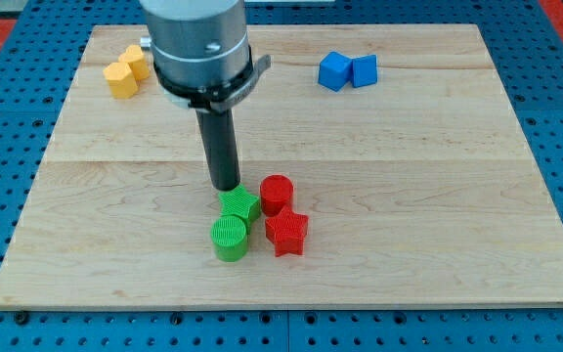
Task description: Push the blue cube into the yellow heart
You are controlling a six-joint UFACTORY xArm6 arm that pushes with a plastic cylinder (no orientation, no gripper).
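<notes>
Approach step, by my read: my tip (227,186) is sitting lower centre, just above the green star (239,204), nothing being pushed. Blue cube (334,71) is lying upper right, touching a second blue block (365,69); yellow heart (121,79) upper left beside a yellow block (136,62). Next move is calling for rounding to the cube's right side, then driving it left. Blocks looking ribbed plastic, board (438,196) pale wood. Rod has no jaws.

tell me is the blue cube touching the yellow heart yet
No, apart. The blue cube sits top right; the yellow heart is top left, bare board between.
</notes>
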